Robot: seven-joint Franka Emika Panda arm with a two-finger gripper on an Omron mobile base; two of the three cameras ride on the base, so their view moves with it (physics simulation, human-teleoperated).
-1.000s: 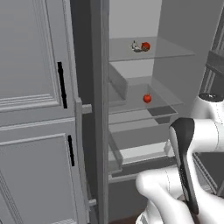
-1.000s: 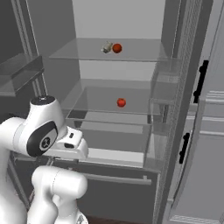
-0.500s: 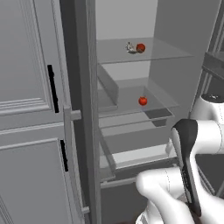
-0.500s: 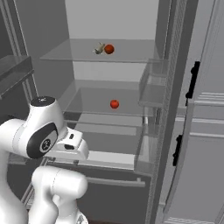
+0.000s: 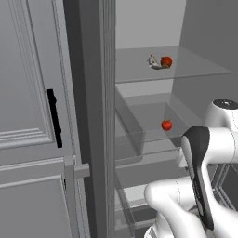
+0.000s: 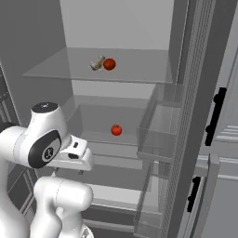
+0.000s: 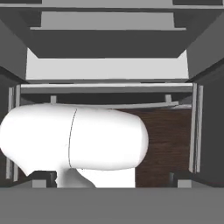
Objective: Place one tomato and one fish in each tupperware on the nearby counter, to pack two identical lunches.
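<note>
In the left base view, one tomato sat touching a fish on the upper fridge shelf; another tomato lay below. The right base view showed the same. In the hand view, the gripper stood spread wide, empty.

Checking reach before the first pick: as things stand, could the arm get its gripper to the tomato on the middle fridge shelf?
Probably yes. The fridge stands open, and the tomato sits alone on its shelf just beyond the folded arm.
</note>
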